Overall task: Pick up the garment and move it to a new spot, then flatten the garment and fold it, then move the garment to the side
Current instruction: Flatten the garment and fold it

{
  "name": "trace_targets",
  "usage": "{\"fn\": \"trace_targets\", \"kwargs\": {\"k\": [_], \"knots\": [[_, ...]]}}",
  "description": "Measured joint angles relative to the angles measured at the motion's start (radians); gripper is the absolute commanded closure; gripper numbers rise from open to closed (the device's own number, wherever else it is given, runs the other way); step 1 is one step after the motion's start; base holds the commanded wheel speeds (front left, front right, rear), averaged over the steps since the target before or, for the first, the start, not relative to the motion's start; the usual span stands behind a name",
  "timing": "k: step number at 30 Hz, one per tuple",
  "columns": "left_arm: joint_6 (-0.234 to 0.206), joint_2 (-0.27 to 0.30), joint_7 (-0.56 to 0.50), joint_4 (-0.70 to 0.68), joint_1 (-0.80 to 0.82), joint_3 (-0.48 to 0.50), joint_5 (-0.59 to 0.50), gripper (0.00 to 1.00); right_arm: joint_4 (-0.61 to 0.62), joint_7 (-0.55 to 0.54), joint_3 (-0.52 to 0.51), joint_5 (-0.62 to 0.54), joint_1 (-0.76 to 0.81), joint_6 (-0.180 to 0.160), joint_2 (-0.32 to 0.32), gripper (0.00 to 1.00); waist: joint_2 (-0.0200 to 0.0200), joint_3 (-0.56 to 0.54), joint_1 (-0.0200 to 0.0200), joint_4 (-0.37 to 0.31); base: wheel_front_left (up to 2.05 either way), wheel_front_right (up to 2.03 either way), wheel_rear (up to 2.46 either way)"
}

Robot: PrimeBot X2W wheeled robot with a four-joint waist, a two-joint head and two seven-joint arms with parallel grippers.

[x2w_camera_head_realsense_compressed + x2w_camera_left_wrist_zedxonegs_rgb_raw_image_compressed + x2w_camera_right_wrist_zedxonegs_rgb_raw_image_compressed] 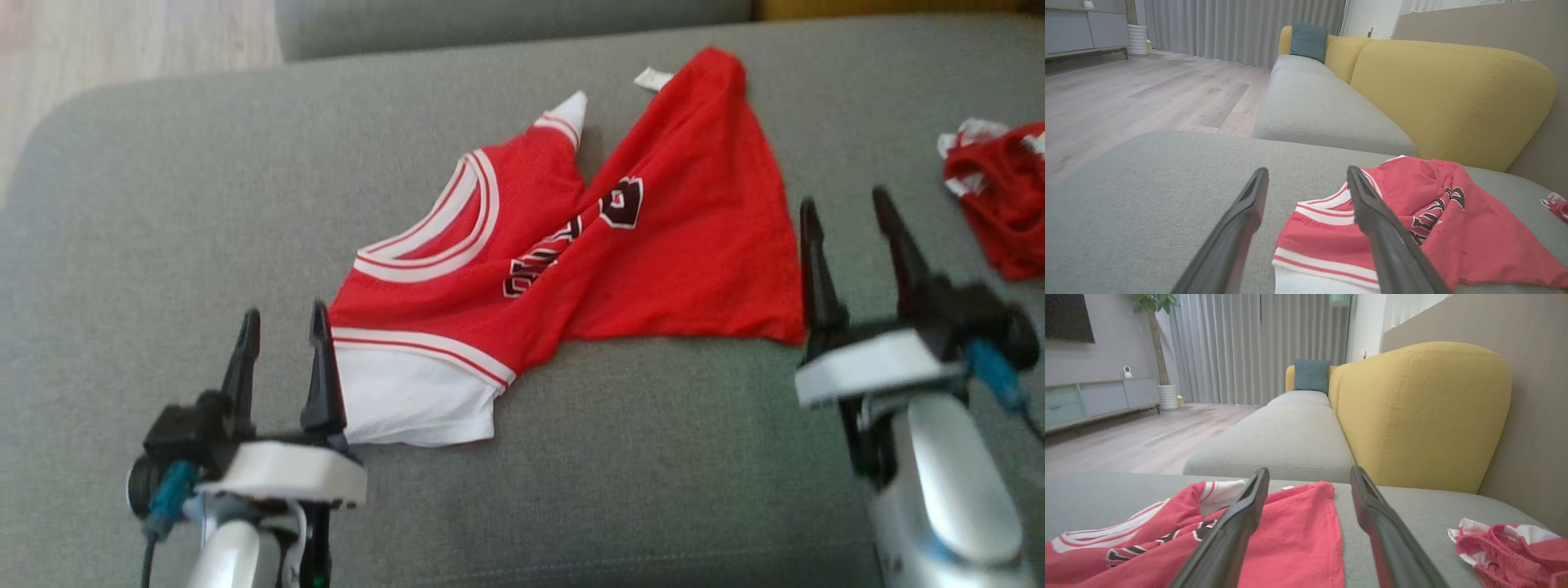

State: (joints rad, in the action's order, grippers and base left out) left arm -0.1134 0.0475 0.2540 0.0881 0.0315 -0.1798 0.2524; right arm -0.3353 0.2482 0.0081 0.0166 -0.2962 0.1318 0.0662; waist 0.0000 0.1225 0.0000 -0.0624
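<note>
Currently the red jersey [669, 245] lies twisted on the grey sofa seat [122, 245], left pincer [285, 312] by its near-left corner, right pincer [844, 198] just beyond its right edge, both spread apart and empty. A grab catching only one layer could bunch it worse.

A home living room: a long grey sofa [1290, 433] with a yellow back [1421, 416] and a teal cushion [1311, 375] at twelve o'clock in the right wrist view, floor-length curtains [1257, 347] behind it, a wood floor [1139, 445], and a low cabinet [1102, 398], television [1067, 316] and potted plant [1155, 318] at ten o'clock.
</note>
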Motion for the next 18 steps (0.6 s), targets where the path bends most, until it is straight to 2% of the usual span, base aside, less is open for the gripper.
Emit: {"fn": "trace_targets", "kwargs": {"k": [9, 18], "knots": [[-0.002, 0.001, 0.000, 0.005, -0.094, -0.004, 0.014, 0.00, 0.141, -0.013, -0.011, 0.092, 0.210, 0.000, -0.017, 0.00, 0.0000, -0.081, 0.0000, 0.026, 0.00, 0.00, 0.00], [-0.020, 0.001, 0.000, 0.004, -0.123, -0.033, 0.014, 0.00, 0.156, -0.033, -0.010, 0.125, 0.293, 0.000, -0.019, 0.00, 0.0000, -0.117, 0.0000, 0.049, 0.00, 0.00, 0.00]]}}
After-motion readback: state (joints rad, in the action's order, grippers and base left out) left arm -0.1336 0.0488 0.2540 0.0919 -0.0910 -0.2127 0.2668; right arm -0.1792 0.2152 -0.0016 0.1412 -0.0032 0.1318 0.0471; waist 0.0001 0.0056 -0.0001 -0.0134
